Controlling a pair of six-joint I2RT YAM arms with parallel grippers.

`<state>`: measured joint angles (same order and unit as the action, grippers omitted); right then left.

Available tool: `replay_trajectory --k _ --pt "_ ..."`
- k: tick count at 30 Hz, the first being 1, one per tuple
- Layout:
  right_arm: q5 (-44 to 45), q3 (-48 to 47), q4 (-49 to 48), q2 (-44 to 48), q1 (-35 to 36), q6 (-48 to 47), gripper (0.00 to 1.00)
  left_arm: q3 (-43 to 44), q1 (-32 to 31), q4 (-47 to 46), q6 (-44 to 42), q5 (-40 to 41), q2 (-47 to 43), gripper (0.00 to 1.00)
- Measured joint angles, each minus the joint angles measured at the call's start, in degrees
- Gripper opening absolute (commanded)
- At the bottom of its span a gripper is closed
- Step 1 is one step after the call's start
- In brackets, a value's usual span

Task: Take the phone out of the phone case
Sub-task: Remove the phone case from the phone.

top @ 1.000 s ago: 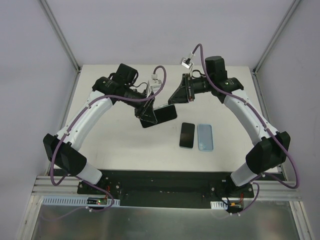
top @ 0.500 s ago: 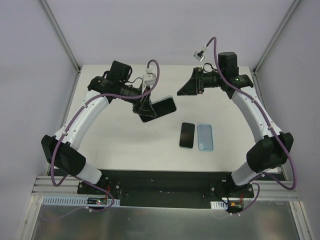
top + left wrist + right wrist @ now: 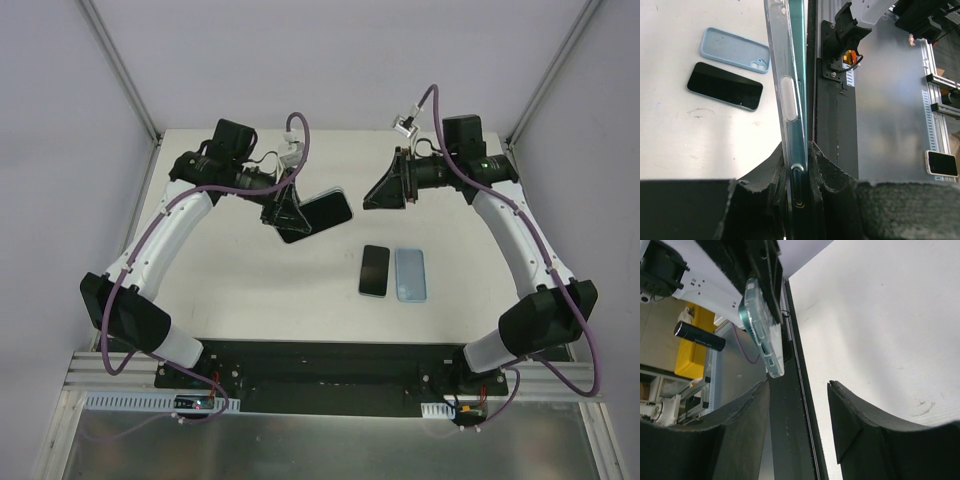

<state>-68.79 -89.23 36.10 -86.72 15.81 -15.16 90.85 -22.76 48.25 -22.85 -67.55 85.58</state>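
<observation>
Left hand (image 3: 799,162) pinches narrow on one end of the phone (image 3: 325,210), which sits in its clear case (image 3: 776,50), lifted off the desk (image 3: 230,280). Right hand (image 3: 372,195) is part-open and empty, facing the phone's free end across an open gap. Both wrists turned inward. Base-ward of the right hand: second phone (image 3: 374,270) and blue case (image 3: 410,274), flat, side by side.

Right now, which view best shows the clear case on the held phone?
Left wrist: the clear case runs edge-on up the frame, teal phone inside. Top external shows mainly the dark screen; right wrist catches one end, small.
</observation>
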Motion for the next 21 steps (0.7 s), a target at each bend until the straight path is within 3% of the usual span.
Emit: replay_trajectory --k 7,21 --pt "0.09 1.11 4.76 1.27 5.4 -9.18 0.55 1.03 0.0 -0.7 1.53 -2.08 0.02 0.0" --pt "1.09 2.21 3.17 1.38 8.44 -10.71 0.49 1.25 0.0 -3.13 4.5 -3.15 0.02 0.0"
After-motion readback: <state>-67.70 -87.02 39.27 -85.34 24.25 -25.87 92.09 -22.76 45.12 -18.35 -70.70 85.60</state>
